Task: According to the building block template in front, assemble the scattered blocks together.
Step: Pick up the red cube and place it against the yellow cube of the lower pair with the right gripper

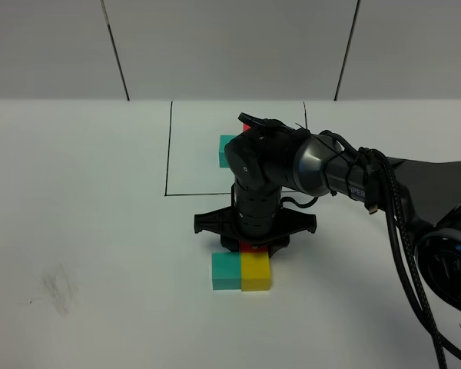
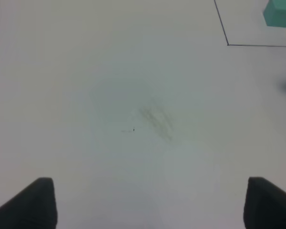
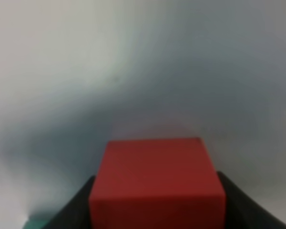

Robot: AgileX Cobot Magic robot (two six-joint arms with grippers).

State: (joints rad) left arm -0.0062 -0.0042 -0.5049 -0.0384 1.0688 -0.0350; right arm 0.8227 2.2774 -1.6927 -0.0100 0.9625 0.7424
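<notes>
Teal block (image 1: 225, 272) and yellow block (image 1: 255, 274) already sit side by side, touching, on the desk (image 1: 92, 231) nearer the camera than the outlined area. We count that pair as placed. The red block (image 3: 157, 181) is the third piece. In the right wrist view it sits between the dark jaws of the right gripper (image 1: 252, 244), filling the gap. In the high view only a red sliver shows under that gripper, just behind the yellow block, seemingly touching it. So we read the right gripper as closed on the red block, at or very near its spot. We cannot tell whether the block already rests on the desk or hangs just above it.

The template (image 1: 232, 146) stands inside the black outline (image 1: 169, 146) further back. Only its teal cube and a bit of red show; the arm hides the rest, so we cannot check the layout fully.

The left gripper (image 2: 148, 205) is wide open and holds nothing, over bare desk near a faint smudge (image 2: 155, 119), well away from the blocks.

Our judgement: the task is nearly done. Two of three are joined, the red one is going in behind the yellow. Left to do: seat red flush, let go, pull the arm back, then compare the L shape with the template.
</notes>
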